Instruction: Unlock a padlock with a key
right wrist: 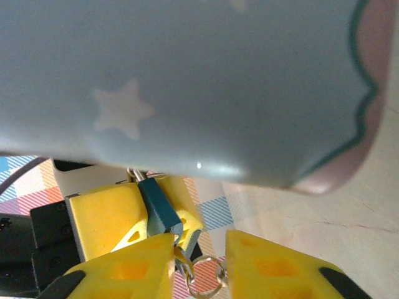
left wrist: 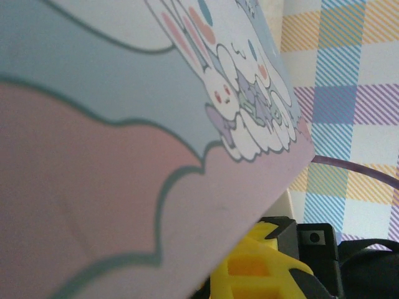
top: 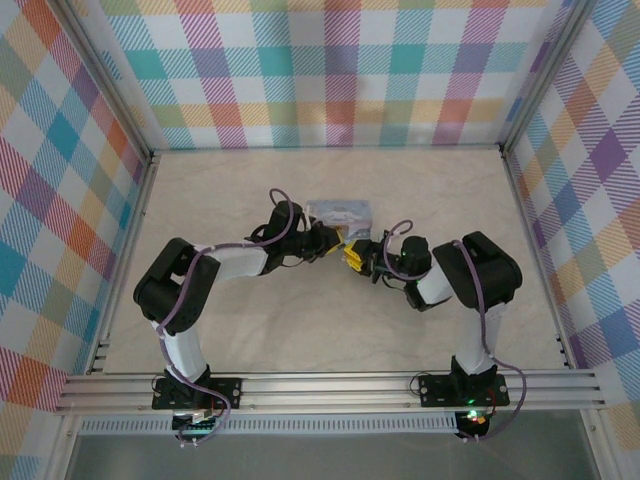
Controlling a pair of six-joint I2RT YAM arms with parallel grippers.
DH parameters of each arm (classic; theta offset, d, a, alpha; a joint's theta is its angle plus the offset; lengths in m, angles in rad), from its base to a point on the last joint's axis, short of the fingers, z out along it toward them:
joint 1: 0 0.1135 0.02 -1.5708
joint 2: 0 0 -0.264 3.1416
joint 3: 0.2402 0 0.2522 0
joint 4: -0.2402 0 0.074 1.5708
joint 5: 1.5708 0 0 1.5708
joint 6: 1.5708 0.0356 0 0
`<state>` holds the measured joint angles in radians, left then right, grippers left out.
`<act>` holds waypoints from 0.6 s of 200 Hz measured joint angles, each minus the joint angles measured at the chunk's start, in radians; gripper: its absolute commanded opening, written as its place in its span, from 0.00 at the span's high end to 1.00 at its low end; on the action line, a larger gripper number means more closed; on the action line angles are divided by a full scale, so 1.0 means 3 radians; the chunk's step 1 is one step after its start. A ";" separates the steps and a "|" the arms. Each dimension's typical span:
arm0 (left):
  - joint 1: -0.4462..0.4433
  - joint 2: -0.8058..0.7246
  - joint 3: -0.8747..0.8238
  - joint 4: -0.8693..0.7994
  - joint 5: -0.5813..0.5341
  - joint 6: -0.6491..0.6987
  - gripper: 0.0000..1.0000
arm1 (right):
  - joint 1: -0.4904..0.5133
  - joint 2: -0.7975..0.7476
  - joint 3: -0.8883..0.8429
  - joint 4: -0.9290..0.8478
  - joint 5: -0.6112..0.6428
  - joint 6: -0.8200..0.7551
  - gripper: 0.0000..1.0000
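1. The left claw (top: 335, 245) is clamped on the padlock (right wrist: 159, 210), just under the blue tin (right wrist: 187, 81), midway between the bench's (top: 250, 330) side edges;
2. The right claw (right wrist: 199, 252) is narrow; the key (right wrist: 180, 254) and its ring (right wrist: 206, 278) sit between its fingers; I cannot tell whether it grips them.

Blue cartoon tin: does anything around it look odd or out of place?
Nothing spilled or broken. Oddly, the left hand and right hand crowd close beside the tin, a key ring dangling between them.

Blue bunny-print tin (top: 342, 211), plaid walls (top: 340, 70)
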<state>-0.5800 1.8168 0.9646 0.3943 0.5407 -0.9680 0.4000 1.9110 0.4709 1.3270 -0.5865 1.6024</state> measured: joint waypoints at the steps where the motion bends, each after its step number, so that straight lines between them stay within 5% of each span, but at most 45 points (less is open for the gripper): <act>1: -0.0003 0.0000 0.0000 0.0000 0.0001 0.0000 0.93 | -0.0001 -0.0006 -0.0003 -0.0010 0.0001 -0.0005 0.68; 120: -0.0094 0.0006 0.0001 -0.0019 0.0263 -0.0001 0.92 | -0.0074 -0.1573 0.0097 -0.3201 0.0425 -0.1746 0.63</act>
<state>-0.6083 1.8187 0.9649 0.3885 0.6197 -0.9684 0.3779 1.4391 0.4999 0.3668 -0.4591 1.0786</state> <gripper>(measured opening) 0.105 0.371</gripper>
